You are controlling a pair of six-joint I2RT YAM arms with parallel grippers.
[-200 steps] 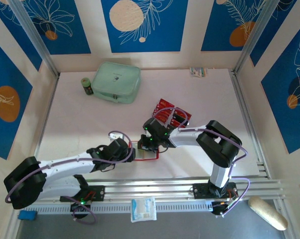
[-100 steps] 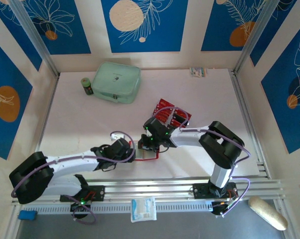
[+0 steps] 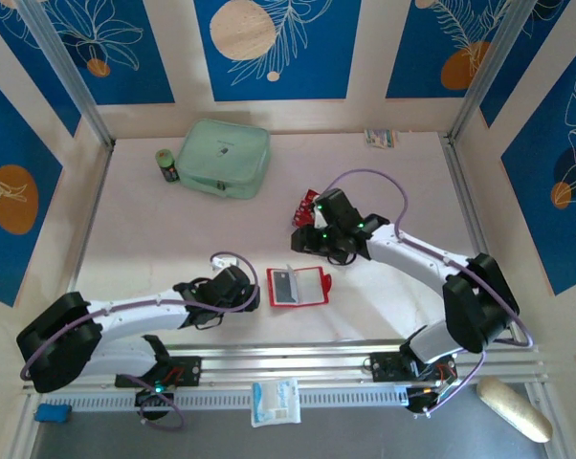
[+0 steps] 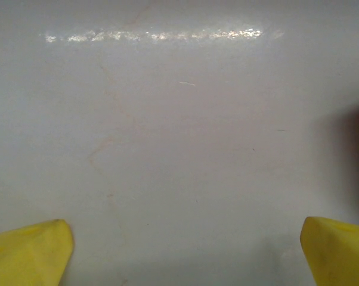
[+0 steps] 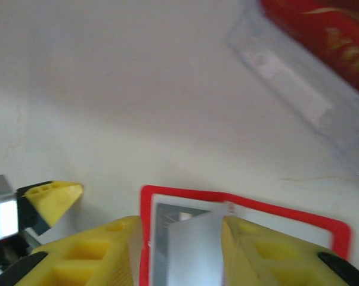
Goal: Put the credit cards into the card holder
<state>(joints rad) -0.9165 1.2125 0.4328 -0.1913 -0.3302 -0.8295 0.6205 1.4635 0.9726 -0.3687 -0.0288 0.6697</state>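
Note:
The card holder (image 3: 309, 286) lies open on the table, a red rim around its pale inside, with a grey flap (image 3: 283, 285) on its left half. My right gripper (image 3: 312, 247) hovers behind it, open, nothing between the fingers. In the right wrist view the card holder (image 5: 245, 208) and its raised flap show through the gap of that gripper (image 5: 179, 225). The red credit cards (image 3: 301, 204) (image 5: 322, 30) lie in a clear tray (image 5: 293, 98), partly under the right arm. My left gripper (image 3: 247, 292) (image 4: 185, 253) is wide open over bare table just left of the card holder.
A mint-green zip case (image 3: 224, 158) and a small dark bottle (image 3: 167, 164) stand at the back left. A small packet (image 3: 381, 138) lies by the back wall. A white packet (image 3: 275, 402) sits on the front rail.
The right gripper has let go of the card holder, opened, and moved back and right toward the cards. The card holder now lies uncovered. The left arm has barely moved.

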